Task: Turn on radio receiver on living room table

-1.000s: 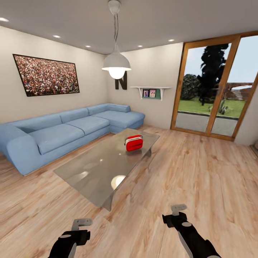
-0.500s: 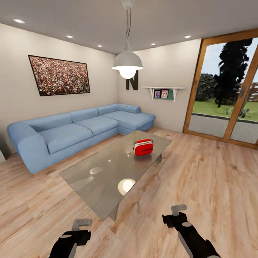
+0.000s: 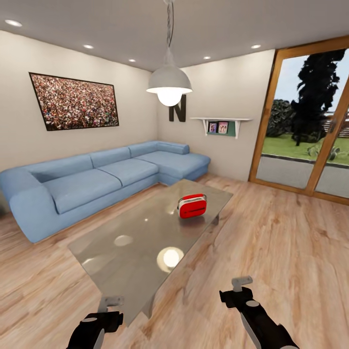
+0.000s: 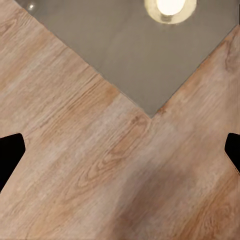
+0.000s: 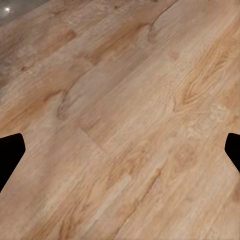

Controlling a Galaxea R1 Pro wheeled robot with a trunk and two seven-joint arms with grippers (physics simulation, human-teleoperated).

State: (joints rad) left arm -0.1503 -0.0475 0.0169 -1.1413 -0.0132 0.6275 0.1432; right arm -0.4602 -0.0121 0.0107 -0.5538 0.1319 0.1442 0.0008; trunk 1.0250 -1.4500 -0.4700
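The red radio receiver point(image 3: 192, 206) stands upright on the far end of the glossy grey table point(image 3: 135, 228), well ahead of both arms. My left gripper point(image 3: 110, 304) hangs low over the wood floor just short of the table's near corner point(image 4: 150, 111). Its black fingertips point(image 4: 10, 152) sit wide apart, open and holding nothing. My right gripper point(image 3: 241, 282) is off the table's right side, over bare floor point(image 5: 120, 120). It is open too, with its fingertips point(image 5: 10, 150) at the frame's edges.
A blue L-shaped sofa point(image 3: 97, 177) runs along the table's left and far sides. A white pendant lamp point(image 3: 169, 85) hangs above the table. Glass doors point(image 3: 310, 126) stand at the right, with open wood floor point(image 3: 281, 242) before them.
The whole view has shifted, so the camera has moved. The table and radio now look somewhat nearer. Both arms keep the same pose, grippers still open.
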